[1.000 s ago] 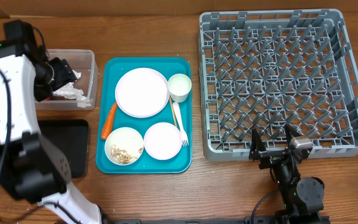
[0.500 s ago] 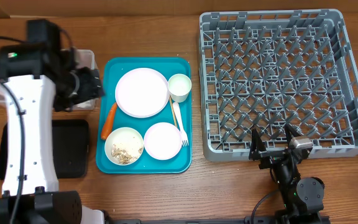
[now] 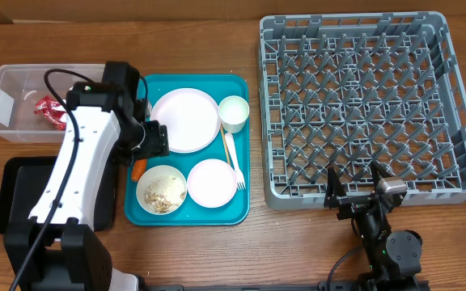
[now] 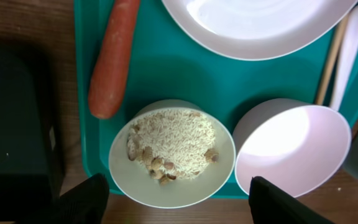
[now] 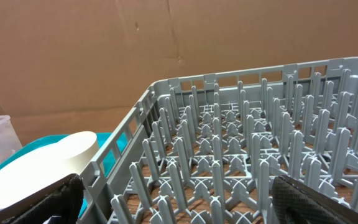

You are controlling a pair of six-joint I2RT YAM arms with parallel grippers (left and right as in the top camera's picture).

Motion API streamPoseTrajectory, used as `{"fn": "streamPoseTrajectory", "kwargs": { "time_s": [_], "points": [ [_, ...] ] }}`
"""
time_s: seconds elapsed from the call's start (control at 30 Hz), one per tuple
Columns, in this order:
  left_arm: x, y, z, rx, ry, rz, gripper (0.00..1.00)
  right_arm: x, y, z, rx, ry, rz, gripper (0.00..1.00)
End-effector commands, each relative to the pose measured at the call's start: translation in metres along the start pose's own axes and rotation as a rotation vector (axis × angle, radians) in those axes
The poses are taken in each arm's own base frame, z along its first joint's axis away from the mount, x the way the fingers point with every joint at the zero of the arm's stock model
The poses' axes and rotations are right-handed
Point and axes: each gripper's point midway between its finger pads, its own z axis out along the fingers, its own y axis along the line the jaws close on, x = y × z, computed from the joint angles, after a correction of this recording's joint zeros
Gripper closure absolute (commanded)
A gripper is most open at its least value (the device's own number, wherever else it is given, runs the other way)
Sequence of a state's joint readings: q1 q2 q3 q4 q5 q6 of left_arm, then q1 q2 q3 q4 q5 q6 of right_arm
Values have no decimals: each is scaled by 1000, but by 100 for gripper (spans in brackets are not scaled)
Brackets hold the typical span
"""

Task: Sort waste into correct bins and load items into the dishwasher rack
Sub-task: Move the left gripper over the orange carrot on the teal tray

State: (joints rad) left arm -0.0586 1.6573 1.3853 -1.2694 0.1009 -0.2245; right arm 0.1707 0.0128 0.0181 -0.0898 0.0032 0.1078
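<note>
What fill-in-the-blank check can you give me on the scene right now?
The carrot lies on the ___ tray.
The dishwasher rack is ___ of dishes.
The red wrapper lies inside the ___ tub.
Missing words: teal; empty; clear.

Teal tray (image 3: 187,212) on wooden table (image 3: 217,40); cardboard wall (image 5: 104,50) behind.

A robotics lab bench is indicated: a wooden tabletop (image 3: 201,40) is backed by plain cardboard (image 5: 104,50), a robot arm (image 3: 71,178) is mounted at it, and a dishwasher rack (image 3: 354,105) is staged.
</note>
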Motion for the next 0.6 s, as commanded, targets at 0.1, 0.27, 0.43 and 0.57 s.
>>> {"fn": "streamPoseTrajectory", "kwargs": {
  "time_s": [0.1,0.27,0.43,0.57],
  "points": [
    [5,15,24,-69,15,-6,26,1,0,0,-2,-5,-4,0],
    [3,28,29,-141,-7,-59,26,1,0,0,-2,-5,-4,0],
    [-7,36,28,-189,-51,-44,28,1,0,0,-2,-5,-4,0],
    [-12,35,29,-188,-66,41,29,1,0,0,-2,-5,-4,0]
  ]
}}
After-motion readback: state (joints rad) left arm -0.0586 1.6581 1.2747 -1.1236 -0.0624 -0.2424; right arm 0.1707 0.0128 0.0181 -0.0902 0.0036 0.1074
